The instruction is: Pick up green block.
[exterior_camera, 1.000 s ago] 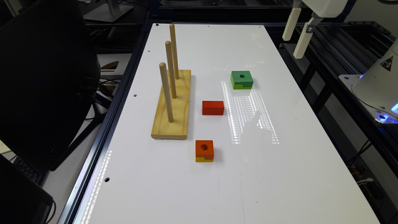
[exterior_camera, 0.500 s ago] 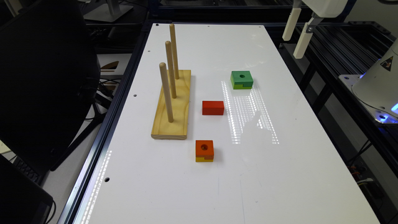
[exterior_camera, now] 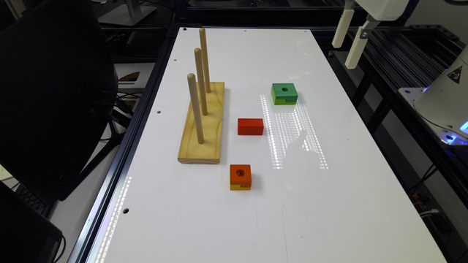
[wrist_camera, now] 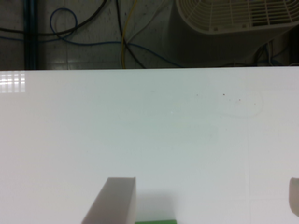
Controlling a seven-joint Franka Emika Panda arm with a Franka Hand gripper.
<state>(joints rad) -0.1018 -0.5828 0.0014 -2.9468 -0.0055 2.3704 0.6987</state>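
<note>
The green block (exterior_camera: 284,93) lies flat on the white table (exterior_camera: 329,190), its dark green top with a round hole facing up and a lighter stepped layer below. My gripper (exterior_camera: 343,56) hangs high above the table's right side in the exterior view, well above and to the right of the block. In the wrist view my gripper (wrist_camera: 205,179) is open, the fingers (wrist_camera: 114,200) wide apart with nothing between them. A thin strip of the green block (wrist_camera: 155,221) shows at the frame's edge beside one finger.
A red block (exterior_camera: 250,126) lies near the table's middle and an orange-and-yellow block (exterior_camera: 240,176) nearer the front. A wooden base with three upright pegs (exterior_camera: 203,120) stands toward the exterior view's left. The arm's base (exterior_camera: 444,102) sits off the table's right side.
</note>
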